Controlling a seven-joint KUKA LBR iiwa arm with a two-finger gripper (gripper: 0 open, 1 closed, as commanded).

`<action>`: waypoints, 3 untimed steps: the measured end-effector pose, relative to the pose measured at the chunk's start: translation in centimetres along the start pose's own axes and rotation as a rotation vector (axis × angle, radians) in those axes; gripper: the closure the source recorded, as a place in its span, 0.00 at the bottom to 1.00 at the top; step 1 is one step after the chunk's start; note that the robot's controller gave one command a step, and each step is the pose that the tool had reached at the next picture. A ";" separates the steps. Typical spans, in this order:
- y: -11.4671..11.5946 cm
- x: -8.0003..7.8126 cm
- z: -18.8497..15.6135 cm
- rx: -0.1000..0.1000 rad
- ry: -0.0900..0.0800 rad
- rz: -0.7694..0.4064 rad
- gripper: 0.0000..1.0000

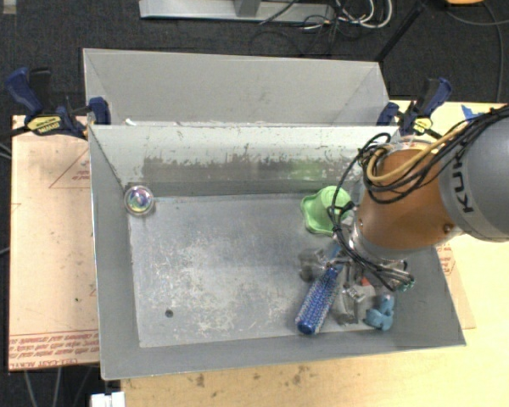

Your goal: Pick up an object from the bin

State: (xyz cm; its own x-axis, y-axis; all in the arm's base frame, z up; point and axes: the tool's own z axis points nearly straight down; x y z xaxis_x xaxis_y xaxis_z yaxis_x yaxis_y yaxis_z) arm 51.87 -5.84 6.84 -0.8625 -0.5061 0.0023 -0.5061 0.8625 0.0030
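Bin: the grey metal bin (220, 270), with a scuffed floor and sloping walls, holds a few loose things.
Far-left corner: a small shiny iridescent ball (139, 198) sits alone, well apart from the rest.
Right side: a lime-green soft rounded thing (321, 210) lies beside the arm's orange cover (399, 214); a small light-blue plastic piece (379, 316) lies by the near wall.
Roller: the blue bristly cylindrical roller (317, 305) lies flat near the near-right corner. Its long axis slants from near-left to far-right, with the far end beneath the tool.
Tool: the tool (348, 285) is low over that end; whether it is clenched or released cannot be told.

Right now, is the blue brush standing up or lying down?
Lying down: the blue brush rests lengthwise on the floor of the bin, slanting toward the near wall, with most of its bristly side showing.
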 end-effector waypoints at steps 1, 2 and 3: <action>0.8 -0.1 -3.2 0.004 -0.005 -0.117 0.00; 2.2 -0.4 -3.1 0.002 -0.003 -0.279 0.00; 1.9 -1.1 0.0 0.002 -0.001 -0.376 0.00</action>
State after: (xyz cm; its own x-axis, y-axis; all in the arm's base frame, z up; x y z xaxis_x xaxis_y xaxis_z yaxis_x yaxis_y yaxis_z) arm 51.83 -3.61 6.86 -0.6165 -0.7873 0.0002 -0.7873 0.6165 0.0020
